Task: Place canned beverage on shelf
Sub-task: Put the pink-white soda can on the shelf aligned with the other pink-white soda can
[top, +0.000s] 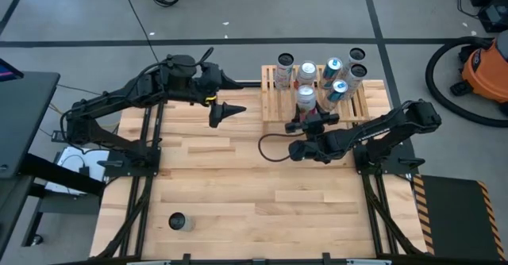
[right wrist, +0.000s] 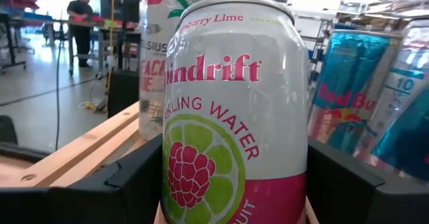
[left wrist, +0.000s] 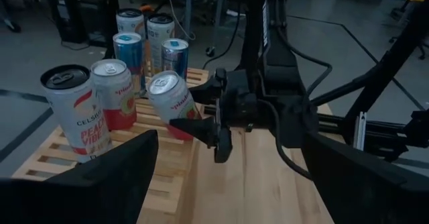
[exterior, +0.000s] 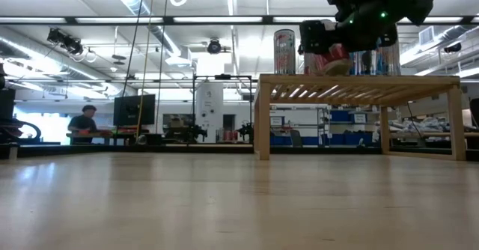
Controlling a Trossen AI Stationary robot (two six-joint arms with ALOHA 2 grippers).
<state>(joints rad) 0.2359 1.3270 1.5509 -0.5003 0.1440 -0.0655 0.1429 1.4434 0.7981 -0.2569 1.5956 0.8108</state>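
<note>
Reading "Spindrift… Raspberry Lime" can (right wrist: 234,110), probably; Celsius (left wrist: 74,113), Red Bull (right wrist: 345,90) nearby.

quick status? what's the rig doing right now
The right gripper has a Spindrift can between its fingers at the front edge of the shelf. The can is tilted, not standing flat yet. Several other cans already stand upright on the slats. The left gripper hovers open over the table beside the shelf, holding nothing. One dark can sits alone near the table's front edge.
</note>
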